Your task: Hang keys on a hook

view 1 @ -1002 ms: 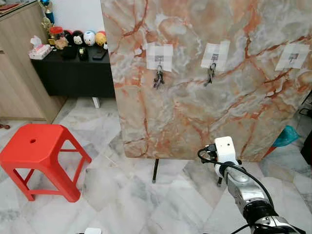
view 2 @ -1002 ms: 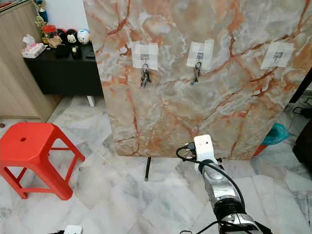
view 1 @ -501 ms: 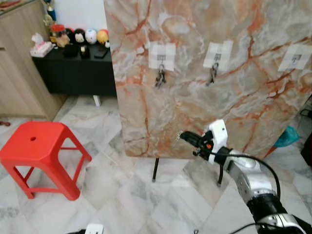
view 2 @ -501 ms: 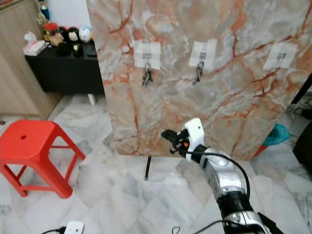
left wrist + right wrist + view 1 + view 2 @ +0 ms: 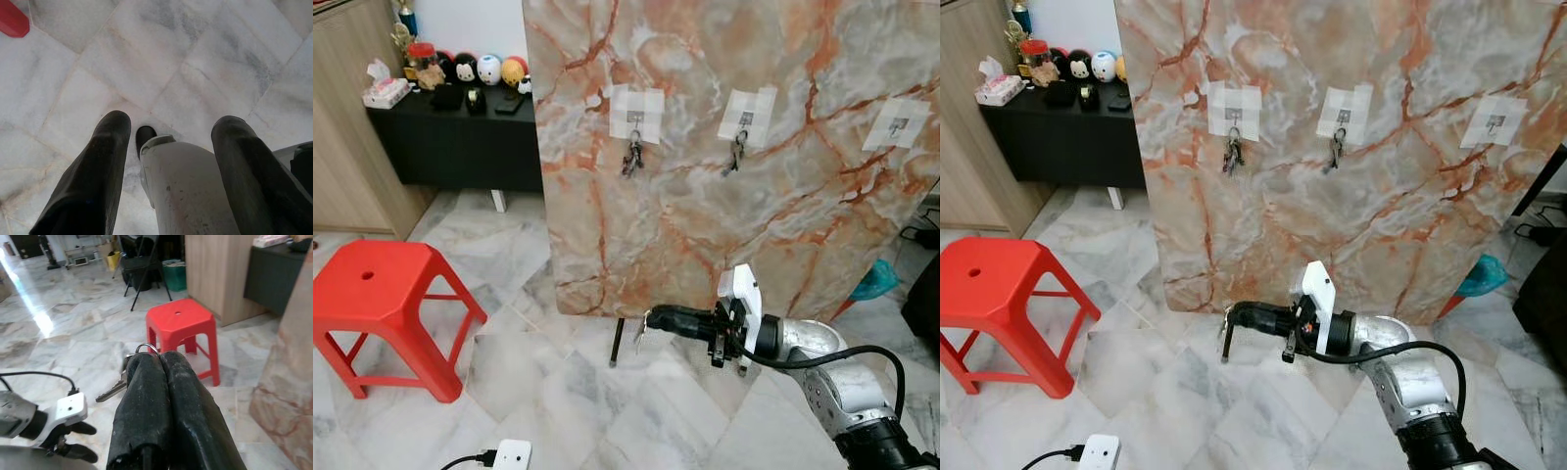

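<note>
Keys [image 5: 128,377] pinched in right pincer [image 5: 152,357], ring clear from wrist.

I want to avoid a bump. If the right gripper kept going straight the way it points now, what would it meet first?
Probably the red stool: the right gripper, shut on the keys, points at it over open floor. Depth is unclear.
</note>
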### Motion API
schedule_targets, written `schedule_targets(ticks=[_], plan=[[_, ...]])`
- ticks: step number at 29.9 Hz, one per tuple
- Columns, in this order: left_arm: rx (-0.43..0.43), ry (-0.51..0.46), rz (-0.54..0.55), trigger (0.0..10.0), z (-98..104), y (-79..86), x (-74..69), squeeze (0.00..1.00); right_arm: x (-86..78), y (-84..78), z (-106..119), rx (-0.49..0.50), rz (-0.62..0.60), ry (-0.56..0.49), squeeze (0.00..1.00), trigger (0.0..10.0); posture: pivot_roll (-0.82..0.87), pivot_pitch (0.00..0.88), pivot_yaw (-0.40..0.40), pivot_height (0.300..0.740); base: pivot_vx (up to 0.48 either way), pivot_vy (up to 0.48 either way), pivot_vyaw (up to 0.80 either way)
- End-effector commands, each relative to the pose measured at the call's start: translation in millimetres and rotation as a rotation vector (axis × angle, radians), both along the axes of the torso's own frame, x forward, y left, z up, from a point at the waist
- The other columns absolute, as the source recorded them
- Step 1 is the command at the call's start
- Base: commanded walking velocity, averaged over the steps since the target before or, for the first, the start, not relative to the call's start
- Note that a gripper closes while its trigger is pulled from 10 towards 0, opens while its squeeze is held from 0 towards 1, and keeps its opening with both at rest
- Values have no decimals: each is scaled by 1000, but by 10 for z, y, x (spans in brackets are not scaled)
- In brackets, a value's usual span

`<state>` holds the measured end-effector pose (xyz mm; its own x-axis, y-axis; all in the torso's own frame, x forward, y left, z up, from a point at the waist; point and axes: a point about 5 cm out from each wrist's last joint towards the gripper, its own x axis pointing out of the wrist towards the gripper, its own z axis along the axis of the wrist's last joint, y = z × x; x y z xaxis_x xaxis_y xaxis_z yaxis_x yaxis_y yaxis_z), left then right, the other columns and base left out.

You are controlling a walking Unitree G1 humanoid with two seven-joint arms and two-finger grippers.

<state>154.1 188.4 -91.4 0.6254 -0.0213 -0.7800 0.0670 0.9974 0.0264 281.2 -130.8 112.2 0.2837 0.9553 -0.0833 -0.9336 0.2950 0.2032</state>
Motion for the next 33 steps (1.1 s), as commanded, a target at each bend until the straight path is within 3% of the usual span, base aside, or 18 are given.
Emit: schedule_targets(ticks=[1, 8, 10, 11, 14, 15, 17, 19, 21, 28, 33], plan=[[-13, 67, -19, 10000, -79, -71, -161, 0, 15, -16, 30, -6, 5, -16, 0, 10000, 49, 0, -126, 740, 0, 0, 0], [28, 71, -28, 10000, -71, -80, -116, 0, 138, -44, -11, -17, -79, -18, 0, 10000, 52, 0, -132, 740, 0, 0, 0], [103, 24, -58, 10000, 1, -41, 62, 0, 138, -63, 9, -22, -105, 7, 0, 10000, 50, 0, -131, 740, 0, 0, 0], [103, 24, -58, 10000, 1, -41, 62, 0, 138, -63, 9, -22, -105, 7, 0, 10000, 50, 0, -131, 740, 0, 0, 0], [231, -37, -60, 10000, 115, 165, 246, 0, 97, -58, 8, -14, -97, 21, 0, 10000, 63, 0, -128, 740, 0, 0, 0], [231, -37, -60, 10000, 115, 165, 246, 0, 97, -58, 8, -14, -97, 21, 0, 10000, 63, 0, -128, 740, 0, 0, 0], [277, -62, -18, 10000, 171, 317, 292, 0, 103, -50, -17, -10, -114, 22, 0, 10000, 60, 0, -126, 740, 0, 0, 0], [281, -83, 0, 10000, 196, 359, 313, 0, 105, -49, -23, -7, -119, 23, 0, 10000, 60, 0, -126, 740, 0, 0, 0], [268, -180, 11, 10000, 294, 398, 418, 0, 111, -37, -12, 14, -133, 23, 0, 10000, 50, 0, -120, 740, 0, 0, 0], [200, -310, -44, 10000, 432, 265, 627, 0, 131, -21, 33, 53, -156, 24, 0, 10000, 64, 3, -106, 740, 0, 0, 0], [161, -391, -125, 10000, 585, 172, 849, 0, 215, 45, -8, 132, -253, 38, 0, 10000, 75, 0, -53, 740, 0, 0, 0]])
